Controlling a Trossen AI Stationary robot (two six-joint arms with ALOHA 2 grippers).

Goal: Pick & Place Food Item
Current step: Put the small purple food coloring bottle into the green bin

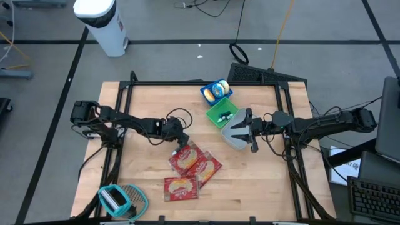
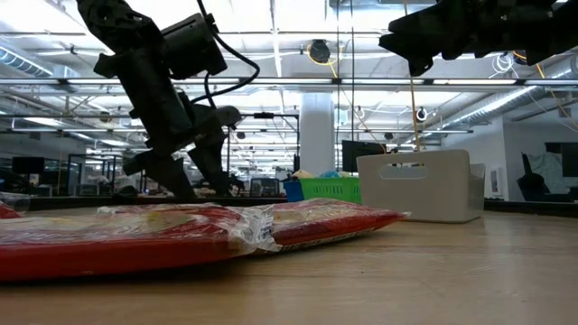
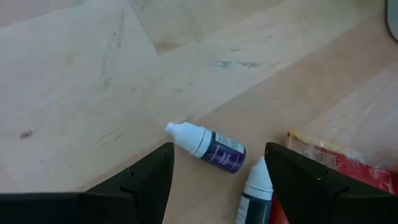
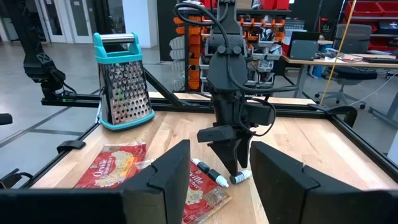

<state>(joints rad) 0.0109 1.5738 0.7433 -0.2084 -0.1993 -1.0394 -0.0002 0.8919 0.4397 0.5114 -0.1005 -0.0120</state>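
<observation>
Left gripper (image 1: 182, 145) is angled down, fingers spread and empty, over two small dropper bottles (image 3: 208, 147) lying by the red food packets (image 1: 194, 164), seemingly lining up a pick. Right gripper (image 1: 245, 130) is parked level above the white bin (image 1: 234, 140), fingers parted, holding nothing.

Teal-framed metal box grater (image 1: 116, 200) at the table's near-left corner, green plastic basket (image 1: 221, 111), blue bowl (image 1: 214, 91), two white-capped dark dropper bottles (image 3: 208, 147)

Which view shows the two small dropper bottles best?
The left wrist view: both bottles lie close between the left claw's open fingers. The right wrist view shows them small; high and low views barely show them.
</observation>
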